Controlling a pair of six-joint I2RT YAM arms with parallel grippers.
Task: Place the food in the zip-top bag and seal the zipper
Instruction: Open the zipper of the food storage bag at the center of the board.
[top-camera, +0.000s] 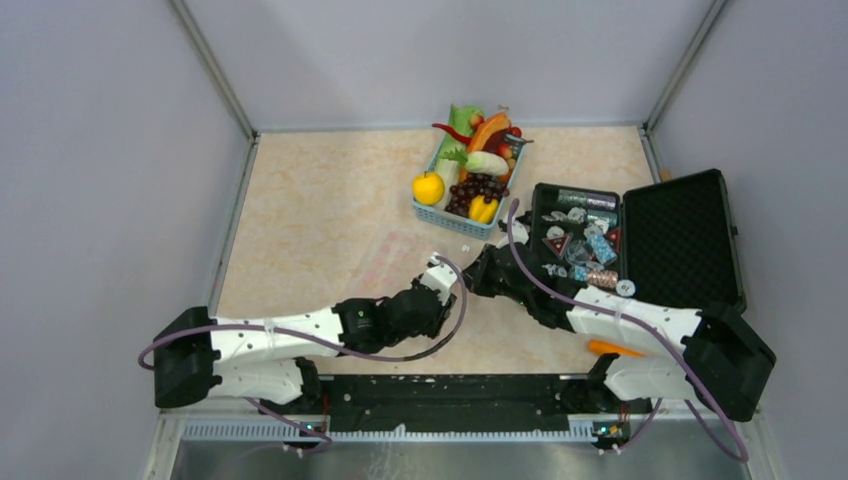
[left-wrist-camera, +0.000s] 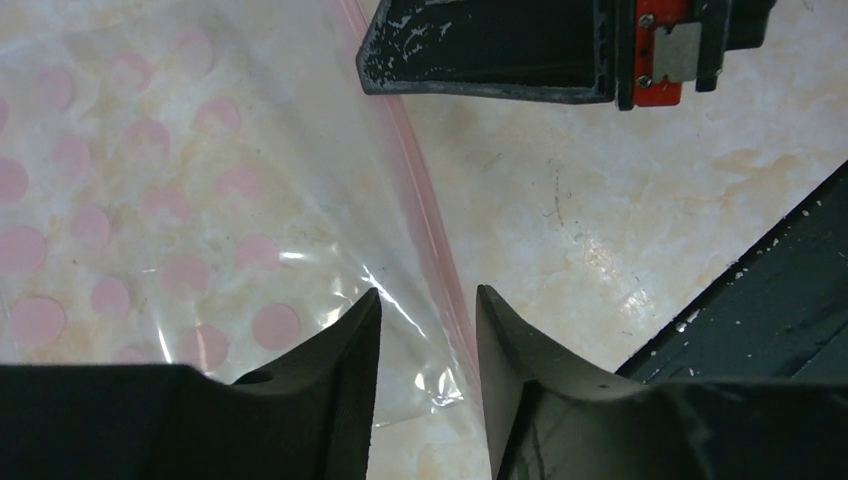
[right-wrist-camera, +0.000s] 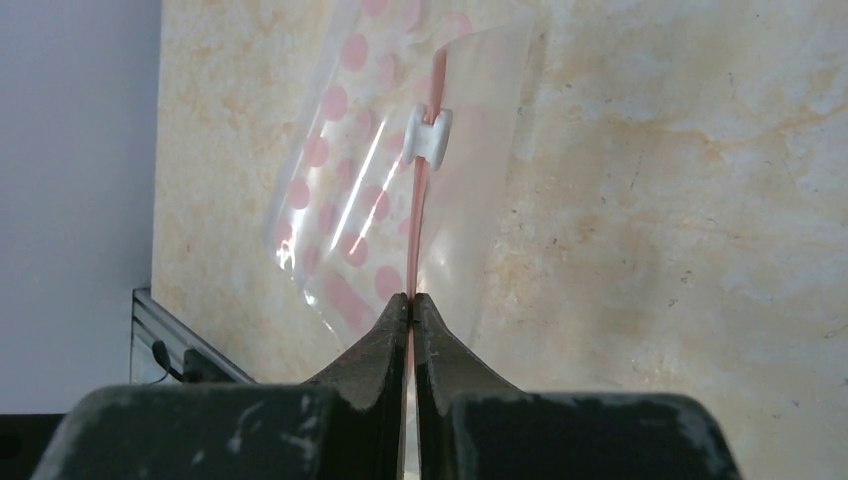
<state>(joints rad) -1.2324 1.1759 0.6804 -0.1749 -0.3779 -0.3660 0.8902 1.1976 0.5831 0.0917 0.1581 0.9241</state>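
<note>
Just one zip-top bag (left-wrist-camera: 150, 180), one zipper (left-wrist-camera: 425, 215) (pinched)

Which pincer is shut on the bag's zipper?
The right pincer: its jaws pinch the pink zipper below the white slider. The left pincer stands open around the same strip.

zip-top bag (left-wrist-camera: 150, 180): cut off left | case (top-camera: 682, 238) contents: too small to tell

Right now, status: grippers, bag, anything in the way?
Right gripper shut on zipper. Left gripper open, straddling zip-top bag edge. Food in blue basket. Nothing seen blocking.
</note>
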